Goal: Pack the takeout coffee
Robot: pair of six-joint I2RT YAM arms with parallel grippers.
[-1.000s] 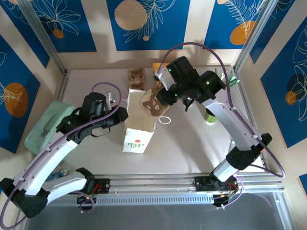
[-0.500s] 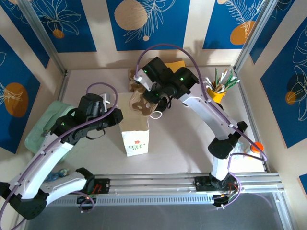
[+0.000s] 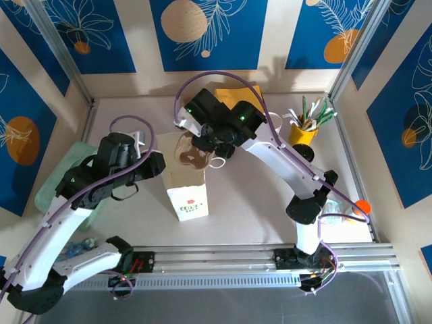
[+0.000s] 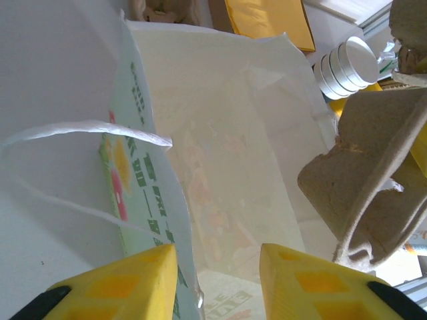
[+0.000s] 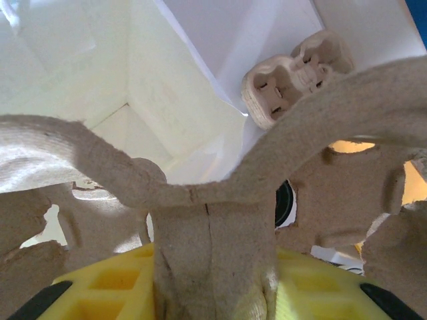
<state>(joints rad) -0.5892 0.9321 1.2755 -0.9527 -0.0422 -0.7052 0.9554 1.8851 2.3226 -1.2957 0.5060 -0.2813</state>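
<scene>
A white paper bag (image 3: 187, 192) stands open at mid-table. My right gripper (image 3: 202, 144) is shut on a brown pulp cup-carrier tray (image 3: 190, 154) and holds it over the bag's mouth. In the right wrist view the tray (image 5: 213, 200) is pinched in my right gripper (image 5: 213, 270), with the bag's inside (image 5: 133, 87) beyond. My left gripper (image 3: 156, 164) is at the bag's left rim. Its jaws (image 4: 217, 270) are open, and the bag's wall (image 4: 177, 200) stands between them beside the left finger. The takeout coffee, a stack of nested white cups (image 4: 347, 63), lies past the bag.
A yellow cup of straws and pens (image 3: 302, 128) stands at the back right. A yellow packet (image 3: 236, 94) lies at the back. A second pulp tray (image 5: 293, 77) sits on the table behind the bag. A green bundle (image 3: 64, 172) is at the left, and a clear bottle with an orange cap (image 3: 363, 206) at the right.
My right arm has swung left, carrying the pulp tray over the bag's mouth. My left gripper's jaws have opened at the bag's rim. The bag has shifted slightly left.
</scene>
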